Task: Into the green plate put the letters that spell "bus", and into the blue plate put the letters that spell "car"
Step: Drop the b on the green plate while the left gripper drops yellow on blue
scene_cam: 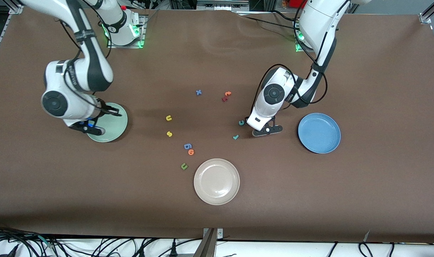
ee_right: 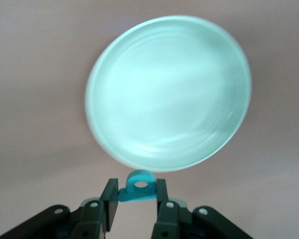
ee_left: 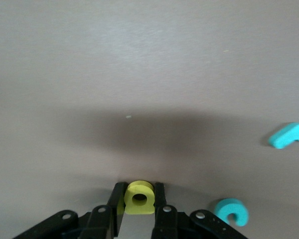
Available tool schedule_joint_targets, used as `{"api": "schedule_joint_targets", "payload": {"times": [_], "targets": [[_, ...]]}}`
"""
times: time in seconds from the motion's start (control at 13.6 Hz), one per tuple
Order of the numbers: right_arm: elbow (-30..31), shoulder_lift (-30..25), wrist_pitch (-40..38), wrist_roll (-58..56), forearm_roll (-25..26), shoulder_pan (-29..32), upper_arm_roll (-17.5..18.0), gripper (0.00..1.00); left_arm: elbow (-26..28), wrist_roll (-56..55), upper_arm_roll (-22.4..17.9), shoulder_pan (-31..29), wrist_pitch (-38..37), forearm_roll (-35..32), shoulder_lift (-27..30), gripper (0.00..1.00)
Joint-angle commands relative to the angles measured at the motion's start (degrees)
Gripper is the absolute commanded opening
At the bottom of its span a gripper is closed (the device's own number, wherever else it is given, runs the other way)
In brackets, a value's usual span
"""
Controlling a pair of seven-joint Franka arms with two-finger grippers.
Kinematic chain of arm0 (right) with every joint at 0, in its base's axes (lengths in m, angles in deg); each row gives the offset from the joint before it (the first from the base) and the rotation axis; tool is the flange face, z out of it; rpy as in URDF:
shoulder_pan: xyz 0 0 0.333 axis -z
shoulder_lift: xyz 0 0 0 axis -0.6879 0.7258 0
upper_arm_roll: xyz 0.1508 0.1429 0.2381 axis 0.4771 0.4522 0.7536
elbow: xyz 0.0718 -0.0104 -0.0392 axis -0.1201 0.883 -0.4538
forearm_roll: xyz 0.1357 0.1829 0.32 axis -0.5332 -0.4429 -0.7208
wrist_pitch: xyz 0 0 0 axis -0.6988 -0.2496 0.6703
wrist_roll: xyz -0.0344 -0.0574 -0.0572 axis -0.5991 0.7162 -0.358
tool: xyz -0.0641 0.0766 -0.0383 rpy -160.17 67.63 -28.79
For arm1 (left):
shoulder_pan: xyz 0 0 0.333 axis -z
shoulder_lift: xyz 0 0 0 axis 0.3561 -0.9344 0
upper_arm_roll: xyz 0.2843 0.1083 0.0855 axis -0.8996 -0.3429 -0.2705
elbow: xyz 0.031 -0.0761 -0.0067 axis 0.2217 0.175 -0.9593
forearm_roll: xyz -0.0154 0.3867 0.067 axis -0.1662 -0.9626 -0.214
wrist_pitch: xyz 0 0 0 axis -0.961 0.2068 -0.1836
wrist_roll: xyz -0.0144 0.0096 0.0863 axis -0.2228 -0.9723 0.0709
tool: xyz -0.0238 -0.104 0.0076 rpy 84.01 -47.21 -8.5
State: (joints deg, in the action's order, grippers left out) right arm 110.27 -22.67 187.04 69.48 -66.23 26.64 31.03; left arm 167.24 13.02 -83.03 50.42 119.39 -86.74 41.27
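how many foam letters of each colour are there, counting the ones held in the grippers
teal foam letters 3: teal c, teal r, teal b
yellow foam letters 3: yellow u, yellow s, yellow a
orange 2: orange t, orange o
blue 2: blue x, blue g
green 1: green u
red 1: red letter
total 12
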Motion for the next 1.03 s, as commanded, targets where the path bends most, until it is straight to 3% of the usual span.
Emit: {"api": "schedule_joint_targets", "payload": {"times": [0.0,0.15,0.51,0.59,0.81,0.95], "targets": [[-0.66,3.97,3.26,-5.97,0.08,2.13,-1.08,0.15,-9.7,7.84,-0.18,-4.66,-14.94,-1.2,-0.8,0.12],[-0.66,5.99,6.25,-10.19,0.17,4.24,-1.08,0.15,-10.09,15.31,-0.18,-7.74,-20.77,-1.2,1.3,0.12],[-0.66,9.78,9.34,-14.07,0.17,6.18,-1.08,0.19,-6.75,22.9,-0.18,-12.93,-21.32,-2.68,4.91,0.12],[-0.66,10.31,9.34,-14.33,0.17,6.27,-1.08,0.31,-6.39,23.95,-0.01,-14.77,-21.24,-4.26,5.79,0.12],[-0.66,10.75,9.25,-14.25,0.08,6.62,-0.99,0.96,-4.9,28.26,-0.01,-18.46,-20.71,-4.45,7.2,0.12],[-0.74,10.05,8.73,-13.2,0.0,6.19,-0.99,0.99,-4.2,30.19,-0.01,-20.23,-19.83,-4.45,7.29,0.12]]}}
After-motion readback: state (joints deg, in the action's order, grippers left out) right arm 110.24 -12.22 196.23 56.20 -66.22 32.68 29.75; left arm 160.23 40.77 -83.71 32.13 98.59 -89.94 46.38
